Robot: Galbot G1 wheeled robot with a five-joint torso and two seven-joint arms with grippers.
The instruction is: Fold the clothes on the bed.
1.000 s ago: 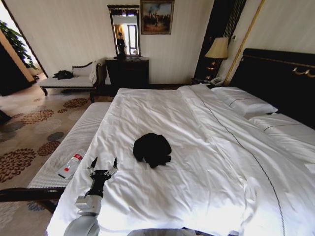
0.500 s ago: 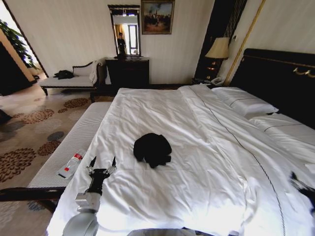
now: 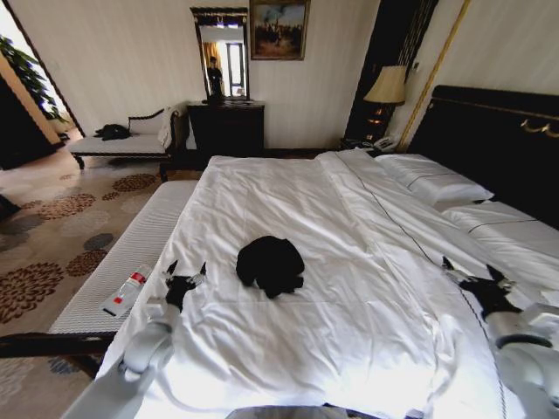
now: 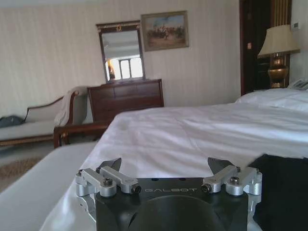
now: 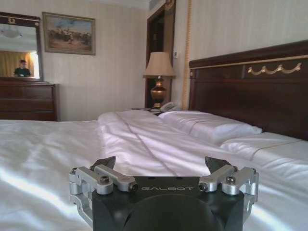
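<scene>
- Head view: the clothes (image 3: 271,264), a crumpled black bundle, lie on the white duvet (image 3: 349,288) of the bed (image 3: 489,148), toward the foot edge and nearer the bed's left edge than its right
- Left hand (image 3: 184,272) over the duvet at the left edge, just beside the clothes but apart from them, fingers spread wide, nothing held
- Right hand (image 3: 472,272) over the duvet near the right edge, well apart from the clothes, fingers spread wide, empty
- A plastic bottle (image 3: 127,291) lies on the bench (image 3: 140,240) along the bed's left edge
- Left wrist view: left hand (image 4: 169,166) low over the duvet (image 4: 192,134), jaws wide; black clothes (image 4: 284,187) close beside one finger, contact cannot be judged
- Right wrist view: right hand (image 5: 162,163) low over the duvet (image 5: 48,154), jaws wide; pillows (image 5: 211,126) and dark headboard (image 5: 250,86) beyond
</scene>
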